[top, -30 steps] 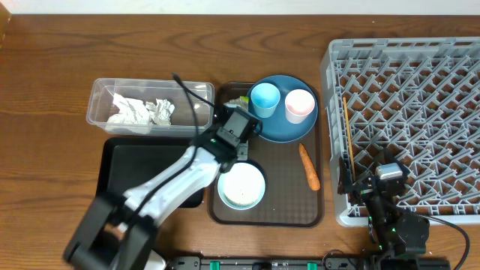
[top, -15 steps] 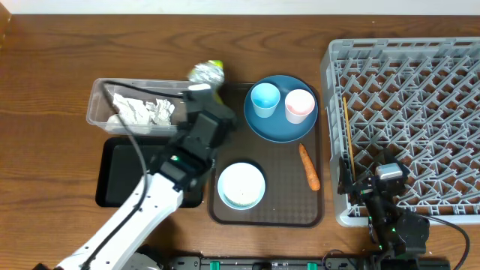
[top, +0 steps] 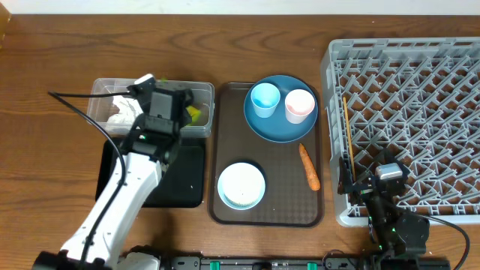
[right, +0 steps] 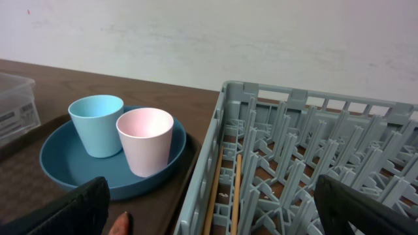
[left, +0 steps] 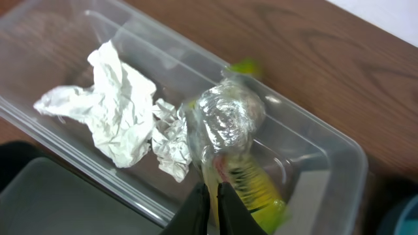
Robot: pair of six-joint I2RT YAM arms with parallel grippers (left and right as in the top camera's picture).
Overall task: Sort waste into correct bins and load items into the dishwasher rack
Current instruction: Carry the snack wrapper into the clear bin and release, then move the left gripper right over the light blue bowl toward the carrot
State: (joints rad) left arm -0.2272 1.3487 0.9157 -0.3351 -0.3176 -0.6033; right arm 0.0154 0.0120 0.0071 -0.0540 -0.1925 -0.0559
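My left gripper (left: 212,207) is letting go of the crumpled plastic bottle with the yellow-green label. It is over the right end of the clear tub (left: 326,189), where white napkins (left: 117,117) lie. From overhead the left gripper (top: 161,105) is above the tub (top: 101,112) and the bottle (top: 193,114) shows beside it. The black tray (top: 187,180) sits in front of the tub. The blue plate (top: 279,127) carries the light blue cup (top: 264,98) and the pink cup (top: 299,105). The bowl (top: 241,184) and carrot (top: 309,166) lie on the brown tray. My right gripper (right: 215,215) is open and empty by the rack (top: 412,112).
The brown serving tray (top: 277,206) lies between the bins and the rack. Wooden chopsticks (top: 347,135) lie along the rack's left edge, and they also show in the right wrist view (right: 232,189). My left arm crosses over the black tray.
My left arm swung left from the brown tray to above the clear tub, carrying the crumpled plastic bottle. The right arm has not moved.
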